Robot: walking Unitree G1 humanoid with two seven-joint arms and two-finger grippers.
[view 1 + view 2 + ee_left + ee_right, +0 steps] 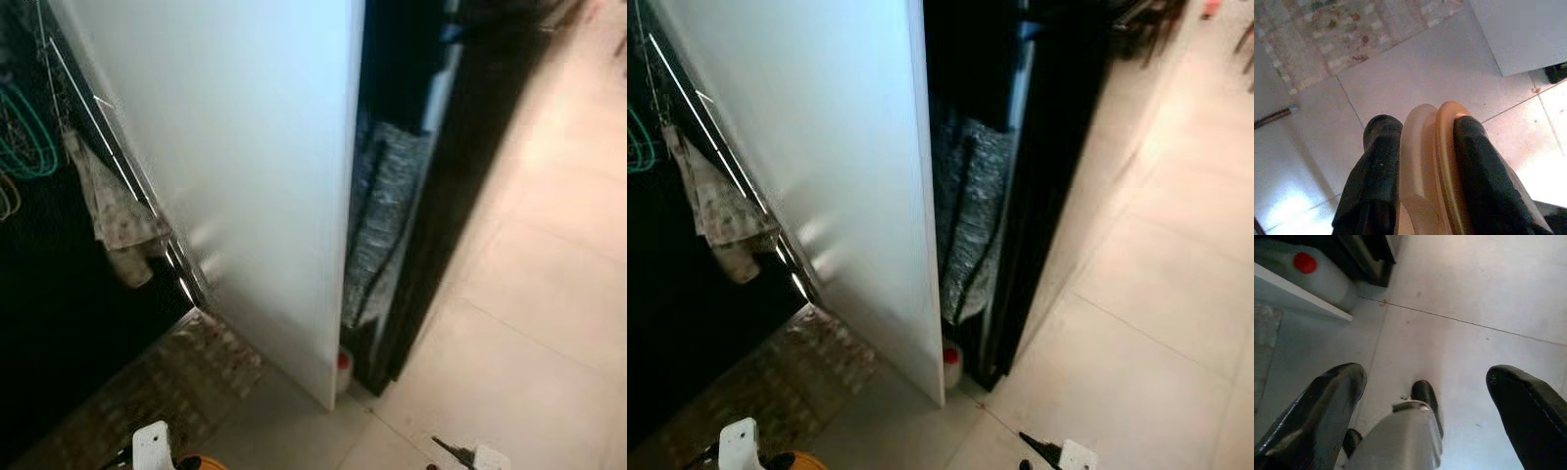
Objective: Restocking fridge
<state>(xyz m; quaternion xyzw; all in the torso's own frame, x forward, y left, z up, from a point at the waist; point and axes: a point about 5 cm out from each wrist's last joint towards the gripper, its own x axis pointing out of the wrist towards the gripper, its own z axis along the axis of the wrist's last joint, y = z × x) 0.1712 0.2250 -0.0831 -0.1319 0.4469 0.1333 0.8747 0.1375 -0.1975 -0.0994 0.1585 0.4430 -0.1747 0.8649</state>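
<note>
While the white door (pixel 245 186) stands ahead, the left tool (pixel 1422 161) clamps two orange plates (pixel 1430 166); the right tool (pixel 1425 401) gapes wide above the tiled floor (pixel 1474 293).

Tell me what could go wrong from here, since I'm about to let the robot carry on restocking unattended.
1. The left gripper pinches two thin round tan and orange plates by their edges over the pale tiled floor; a jolt could let them slip and drop.
2. The tall white door stands close ahead, so the robot might bump its edge.
3. A translucent jug with a red cap sits on the floor by the door's lower corner and could be knocked.
</note>
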